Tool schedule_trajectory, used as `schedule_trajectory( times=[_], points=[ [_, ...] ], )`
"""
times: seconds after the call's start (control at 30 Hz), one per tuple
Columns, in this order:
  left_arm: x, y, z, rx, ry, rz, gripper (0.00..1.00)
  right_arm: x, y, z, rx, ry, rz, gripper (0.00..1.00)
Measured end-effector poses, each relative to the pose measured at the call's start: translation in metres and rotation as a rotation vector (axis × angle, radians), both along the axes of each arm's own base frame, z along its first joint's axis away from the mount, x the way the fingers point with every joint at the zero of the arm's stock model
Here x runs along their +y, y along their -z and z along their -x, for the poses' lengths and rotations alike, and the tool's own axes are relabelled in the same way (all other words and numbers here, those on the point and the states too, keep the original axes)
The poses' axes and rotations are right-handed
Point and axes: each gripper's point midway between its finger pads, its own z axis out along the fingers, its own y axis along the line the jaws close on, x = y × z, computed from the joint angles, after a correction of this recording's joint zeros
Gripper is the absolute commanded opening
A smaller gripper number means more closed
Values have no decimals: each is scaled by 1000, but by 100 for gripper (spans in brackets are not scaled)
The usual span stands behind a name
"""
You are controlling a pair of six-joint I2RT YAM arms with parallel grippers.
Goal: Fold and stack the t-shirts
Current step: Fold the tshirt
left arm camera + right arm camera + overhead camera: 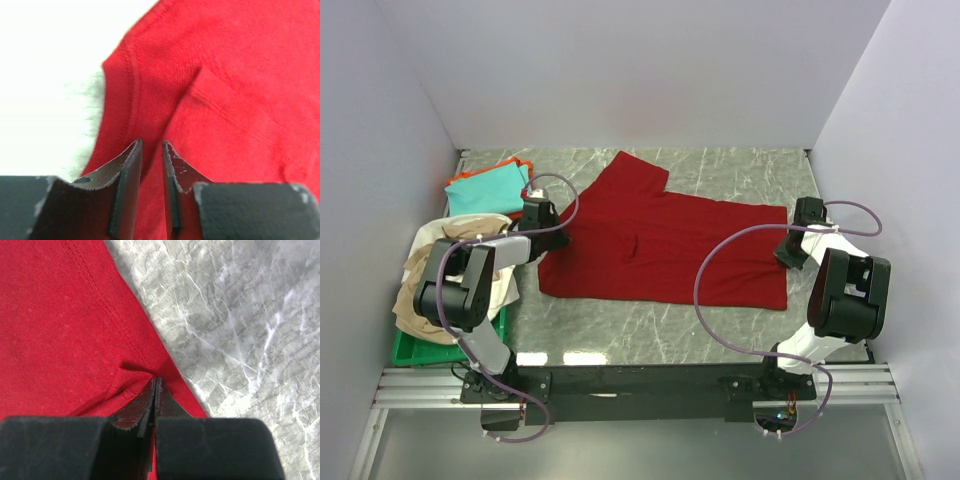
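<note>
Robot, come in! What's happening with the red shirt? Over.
Right gripper shut, pinching dark red t-shirt at right edge. Left gripper at its left edge, narrow gap, grip unclear. Shirt spread on table, nothing lying on it. Teal shirt, beige shirt piled left.

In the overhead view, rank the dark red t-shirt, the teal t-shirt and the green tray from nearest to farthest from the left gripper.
From the left gripper:
1. dark red t-shirt, at its fingertips, mid-table.
2. teal t-shirt, back left.
3. green tray, near left corner.
</note>
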Motion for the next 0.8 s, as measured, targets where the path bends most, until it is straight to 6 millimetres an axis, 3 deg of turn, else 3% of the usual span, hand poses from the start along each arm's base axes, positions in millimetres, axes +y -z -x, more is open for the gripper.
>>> schedule_trajectory(
  times=[0.8],
  points=[
    [18, 1, -11, -1, -72, 21, 29, -3, 2, 4, 18, 9, 15, 0]
  ],
)
